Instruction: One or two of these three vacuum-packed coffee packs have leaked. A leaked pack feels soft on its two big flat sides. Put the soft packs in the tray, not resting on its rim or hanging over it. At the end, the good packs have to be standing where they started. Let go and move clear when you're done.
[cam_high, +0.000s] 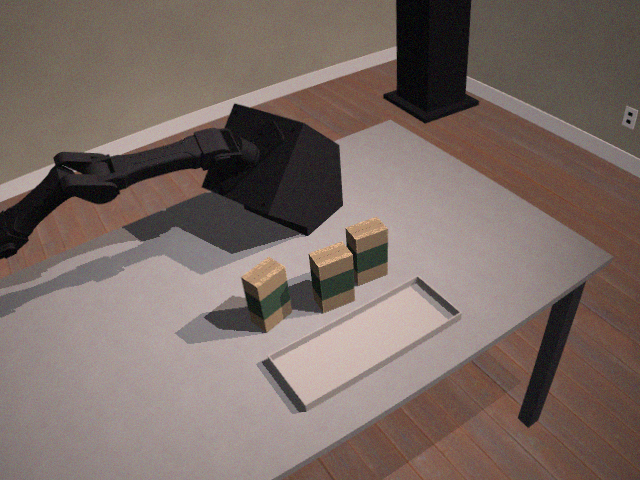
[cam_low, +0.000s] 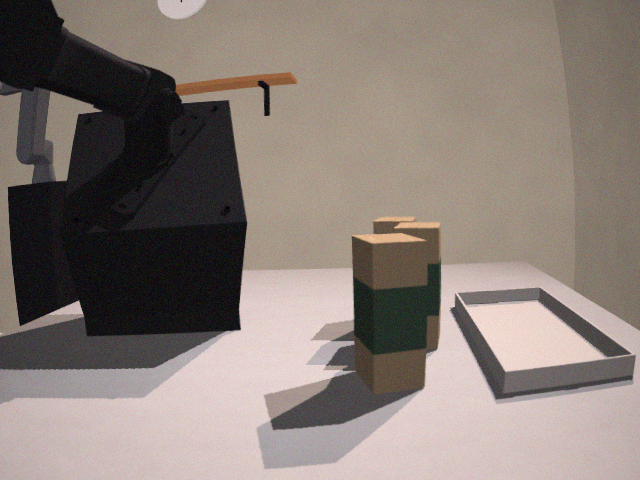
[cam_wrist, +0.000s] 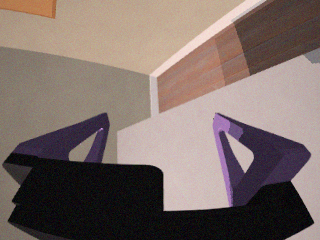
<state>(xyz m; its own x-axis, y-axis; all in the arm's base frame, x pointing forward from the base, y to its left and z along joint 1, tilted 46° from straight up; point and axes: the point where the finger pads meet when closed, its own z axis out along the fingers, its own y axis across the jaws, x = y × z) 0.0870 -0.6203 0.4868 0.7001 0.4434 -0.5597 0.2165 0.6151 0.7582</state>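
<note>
Three tan coffee packs with green bands stand upright in a row on the grey table (cam_high: 491, 206): a left pack (cam_high: 266, 294), a middle pack (cam_high: 333, 276) and a right pack (cam_high: 368, 250). In the exterior view they line up one behind another, with the nearest pack (cam_low: 390, 310) in front. A shallow grey tray (cam_high: 382, 363) (cam_low: 568, 374) lies empty just in front of the row. My gripper (cam_wrist: 161, 118) is open and empty, with purple fingers spread wide. My arm's bulky black base stands behind the packs, well apart from them.
A black pillar (cam_high: 431, 56) stands on the wooden floor beyond the table. An orange wall shelf (cam_low: 237, 82) hangs behind the arm. The table's edge runs close past the tray.
</note>
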